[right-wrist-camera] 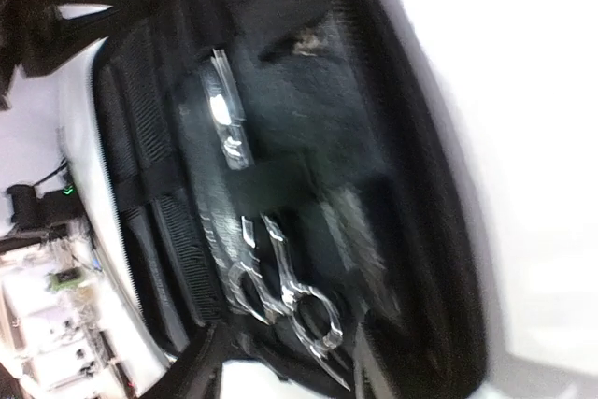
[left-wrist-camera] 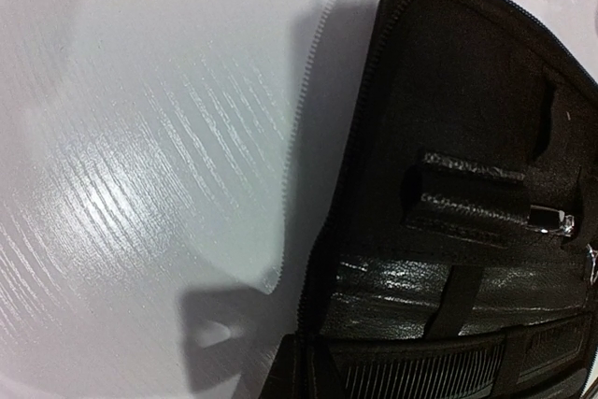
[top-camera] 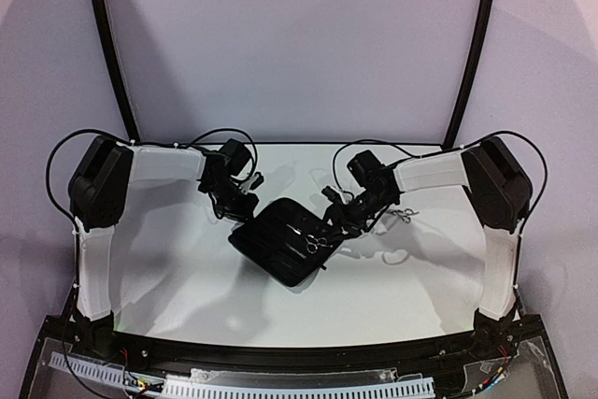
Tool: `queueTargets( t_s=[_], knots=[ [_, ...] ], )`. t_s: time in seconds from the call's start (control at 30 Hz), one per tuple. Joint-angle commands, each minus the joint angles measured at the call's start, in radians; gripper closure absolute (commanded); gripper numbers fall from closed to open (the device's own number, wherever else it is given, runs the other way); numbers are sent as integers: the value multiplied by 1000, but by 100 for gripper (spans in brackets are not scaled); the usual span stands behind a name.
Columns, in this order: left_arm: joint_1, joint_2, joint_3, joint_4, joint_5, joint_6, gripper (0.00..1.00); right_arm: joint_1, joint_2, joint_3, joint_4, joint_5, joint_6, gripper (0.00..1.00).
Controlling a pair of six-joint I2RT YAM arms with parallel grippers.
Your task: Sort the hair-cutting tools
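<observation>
The black zip case lies open in the middle of the table. One pair of silver scissors lies inside it, blades tucked under a black strap; it also shows in the top view. My right gripper is open, its fingers either side of the scissor rings. A second pair of scissors lies on the table to the right. A black comb sits in a slot of the case. My left gripper is at the case's far left edge and seems shut on it.
The white table lies around the case. Black frame bars rise at the back left and right. The arm bases stand at the near edge.
</observation>
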Motion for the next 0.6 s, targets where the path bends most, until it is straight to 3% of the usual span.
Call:
queueTargets(
  t_s=[0.0, 0.3, 0.57],
  knots=[
    [-12, 51, -33, 28, -53, -13, 99, 15, -79, -12, -146, 214, -41, 48],
    [-12, 46, -31, 26, -45, -19, 99, 155, -197, 29, -190, 443, -106, 50],
    [-12, 45, -32, 22, -35, -17, 99, 248, -82, 140, -259, 557, -120, 52]
  ],
)
